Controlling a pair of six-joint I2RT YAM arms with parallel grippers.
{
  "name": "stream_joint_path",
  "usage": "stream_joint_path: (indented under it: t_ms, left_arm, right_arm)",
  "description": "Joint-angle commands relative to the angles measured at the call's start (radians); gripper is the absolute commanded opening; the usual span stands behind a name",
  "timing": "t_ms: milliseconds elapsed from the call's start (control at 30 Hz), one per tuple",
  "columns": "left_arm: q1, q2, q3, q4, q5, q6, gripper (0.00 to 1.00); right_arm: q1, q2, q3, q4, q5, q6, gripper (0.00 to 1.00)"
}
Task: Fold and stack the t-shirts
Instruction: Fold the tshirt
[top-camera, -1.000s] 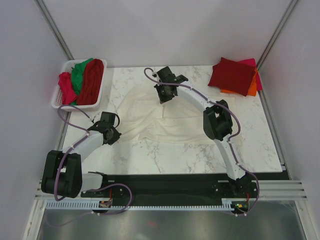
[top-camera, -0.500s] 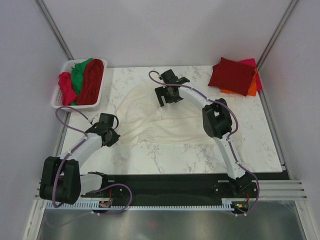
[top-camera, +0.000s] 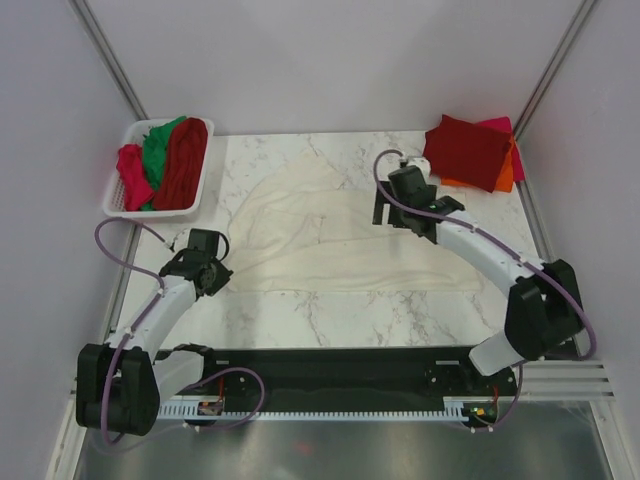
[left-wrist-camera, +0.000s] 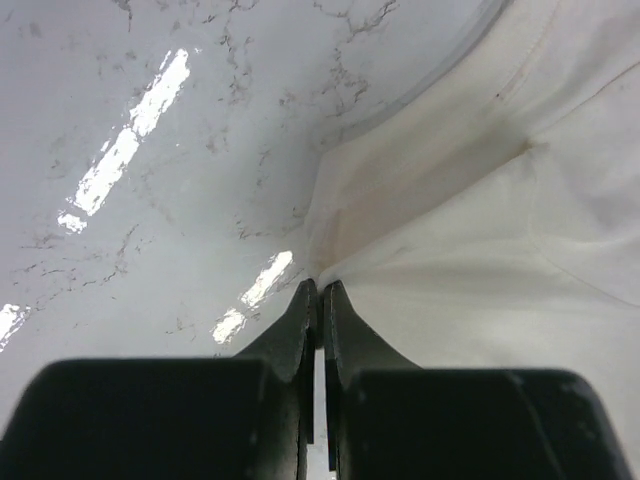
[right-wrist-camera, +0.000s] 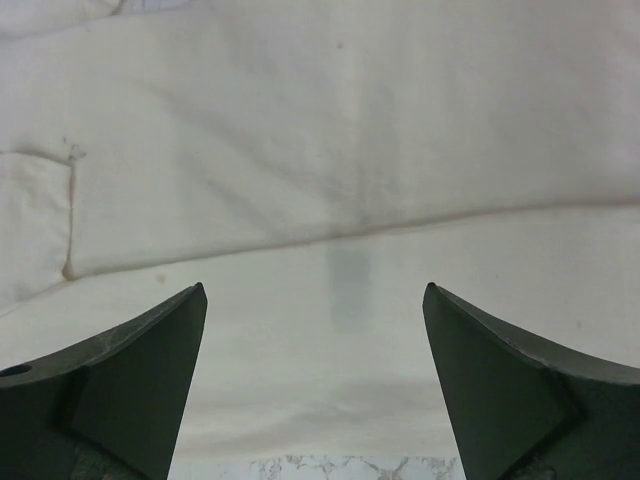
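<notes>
left gripper (left-wrist-camera: 320, 292): jaws together, clamped on the left corner of the cream t-shirt (top-camera: 330, 240), low over the marble.
right gripper (right-wrist-camera: 314, 300): jaws wide apart, nothing between them, hanging over the shirt's right part; cloth fills almost all of its wrist view.
shirt: spread flat mid-table, lying crosswise, with one fold line along its length.
near edge: close to straight from the pinched corner across to the right arm; a bare marble strip lies between it and the near lip of the table (top-camera: 330, 315).
far edge: rounded, bulging up toward the far side, with a thin bare margin there.
left room: open marble left of the pinched corner; only the left arm crosses it.
right room: tighter, since the right arm lies across that end of the shirt.
folded stack (top-camera: 468, 150): dark red on top, pink and orange under it, far right corner, near the right gripper, clear of the shirt.
basket (top-camera: 112, 203): beside the far left corner, holding red and green shirts bunched up.
</notes>
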Motion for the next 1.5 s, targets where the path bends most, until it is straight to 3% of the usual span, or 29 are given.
stream_joint_path:
  t_ms: [0, 333, 667, 900, 1033, 1067, 1100, 1233, 1300, 1333, 1467]
  left_arm:
    - [0.015, -0.022, -0.003, -0.036, -0.032, 0.013, 0.02]
    - [0.019, -0.012, -0.001, -0.035, 0.018, 0.015, 0.02]
    - [0.027, -0.186, -0.040, -0.106, 0.157, -0.034, 0.02]
    - [0.021, -0.383, 0.003, -0.272, 0.240, -0.134, 0.02]
    - [0.021, -0.456, 0.063, -0.272, 0.240, -0.134, 0.02]
    - [0.021, -0.483, 0.090, -0.350, 0.284, -0.146, 0.02]
    - [0.022, -0.494, 0.103, -0.510, 0.283, -0.136, 0.07]
    - [0.023, -0.525, 0.189, -0.639, 0.257, -0.070, 0.63]
    - [0.023, -0.513, 0.241, -0.685, 0.219, -0.018, 0.71]
    - [0.023, -0.506, 0.258, -0.705, 0.199, -0.004, 0.85]
    - [0.024, -0.473, 0.348, -0.684, 0.121, 0.082, 0.86]
  right_arm:
    - [-0.073, -0.100, -0.228, 0.099, -0.081, 0.168, 0.98]
    - [-0.237, -0.202, -0.517, 0.168, -0.178, 0.246, 0.98]
    - [-0.384, -0.420, -0.741, 0.081, -0.195, 0.351, 0.98]
    - [-0.406, -0.584, -0.695, -0.129, -0.202, 0.343, 0.98]
    - [-0.407, -0.654, -0.655, -0.212, -0.181, 0.352, 0.98]
    - [-0.409, -0.665, -0.629, -0.244, -0.163, 0.355, 0.98]
    - [-0.409, -0.688, -0.615, -0.255, -0.160, 0.360, 0.98]
    - [-0.409, -0.719, -0.534, -0.281, -0.111, 0.360, 0.98]
    - [-0.407, -0.710, -0.484, -0.278, -0.088, 0.348, 0.98]
    - [-0.407, -0.707, -0.471, -0.277, -0.084, 0.346, 0.98]
    - [-0.407, -0.681, -0.425, -0.211, -0.107, 0.305, 0.98]
